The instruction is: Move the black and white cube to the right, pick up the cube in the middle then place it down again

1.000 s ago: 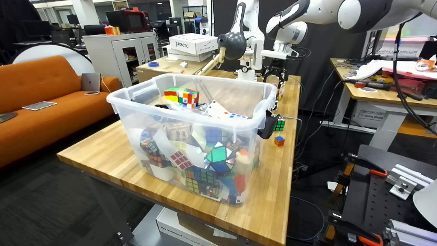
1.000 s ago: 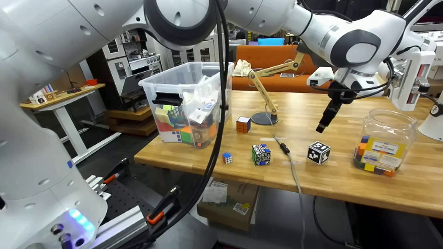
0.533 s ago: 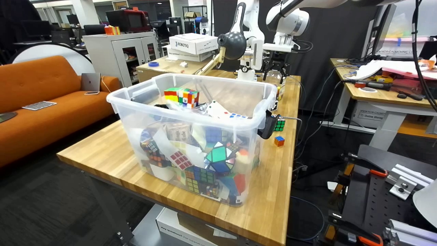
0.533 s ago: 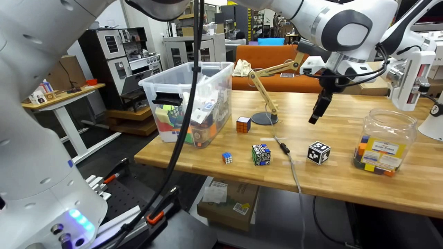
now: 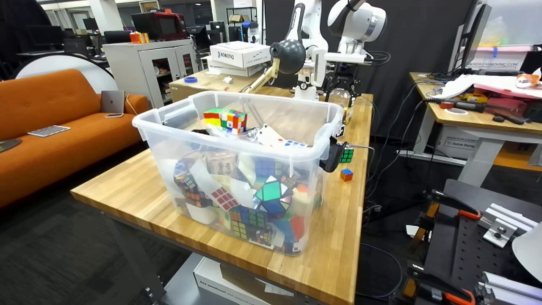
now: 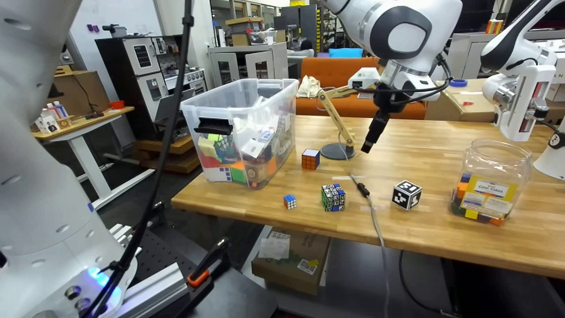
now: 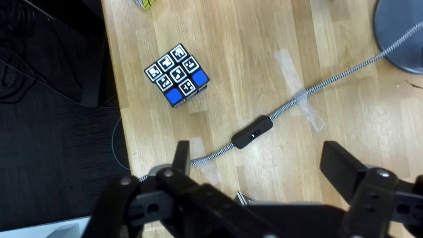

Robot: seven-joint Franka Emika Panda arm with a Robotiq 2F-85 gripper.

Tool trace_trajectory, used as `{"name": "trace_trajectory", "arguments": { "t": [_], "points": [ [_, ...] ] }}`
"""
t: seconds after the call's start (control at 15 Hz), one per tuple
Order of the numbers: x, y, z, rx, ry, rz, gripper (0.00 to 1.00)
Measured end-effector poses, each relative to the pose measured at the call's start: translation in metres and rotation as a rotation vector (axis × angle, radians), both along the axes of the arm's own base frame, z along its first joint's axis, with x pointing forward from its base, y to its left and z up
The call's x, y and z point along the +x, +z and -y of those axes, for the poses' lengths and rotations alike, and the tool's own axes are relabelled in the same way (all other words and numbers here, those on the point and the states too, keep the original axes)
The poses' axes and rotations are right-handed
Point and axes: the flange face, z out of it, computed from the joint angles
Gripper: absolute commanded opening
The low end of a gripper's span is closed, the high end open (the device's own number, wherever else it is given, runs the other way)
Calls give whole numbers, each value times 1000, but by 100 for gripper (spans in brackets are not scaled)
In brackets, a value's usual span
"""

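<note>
The black and white cube (image 6: 406, 194) rests on the table to the right in an exterior view; in the wrist view only a corner of it (image 7: 242, 198) peeks out past the gripper body. The cube in the middle (image 6: 333, 197) has tag-patterned faces with some blue and green, and lies whole in the wrist view (image 7: 176, 75), up and left of the fingers. My gripper (image 6: 367, 148) hangs above the table behind these two cubes, apart from both. Its jaws [wide apart] stand with nothing between them in the wrist view, where the gripper (image 7: 257, 148) is open.
A clear bin (image 6: 238, 106) full of puzzle cubes stands left. Near it are a small cube (image 6: 290, 201), an orange cube (image 6: 310, 159) and a lamp base (image 6: 337, 151). A cord with a switch (image 7: 252, 131) crosses the table. A jar (image 6: 492, 181) stands right, before another arm.
My gripper has moved leftward and a little higher in an exterior view, away from above the black and white cube and toward the lamp. The cubes have stayed put.
</note>
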Motion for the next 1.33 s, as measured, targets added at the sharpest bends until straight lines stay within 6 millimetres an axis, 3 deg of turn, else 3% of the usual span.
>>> {"name": "trace_trajectory", "arguments": {
  "t": [1.0,1.33],
  "points": [
    [-2,-11,1,-4,-3,-20,100],
    [-3,-21,-3,7,118,4,100]
  ]
}}
